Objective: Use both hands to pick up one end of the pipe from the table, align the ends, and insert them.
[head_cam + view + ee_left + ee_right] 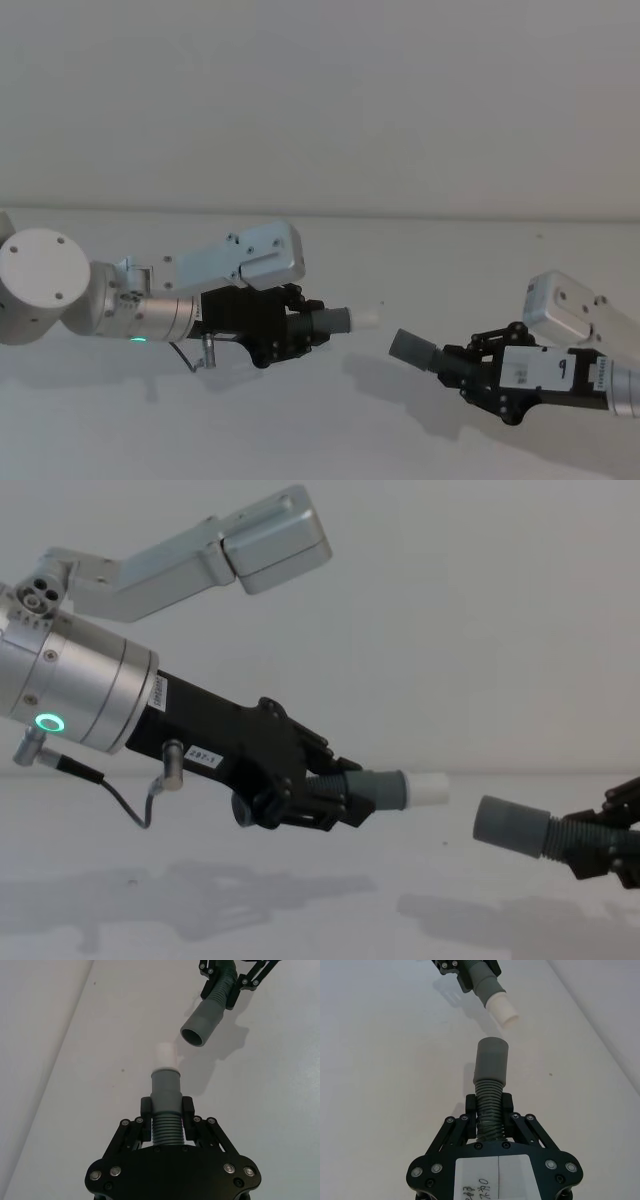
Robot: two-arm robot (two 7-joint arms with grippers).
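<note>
Black two-finger left gripper [330, 795] level above white matte table [420, 290], clamped on dark ribbed hose [166, 1130] with white-tipped grey cuff [385, 789], black right gripper [462, 368] clamped on second ribbed hose [489, 1115], open-mouthed grey cuff [201, 1023] facing it, a small gap apart

The desk [400, 440] is a plain white matte surface that runs back to a pale grey wall [400, 100], meeting it in a straight seam. A few small dark specks [550, 1074] mark its top. Soft grey shadows [200, 890] fall across the near part of the desk, beneath the raised arms and hose ends.
</note>
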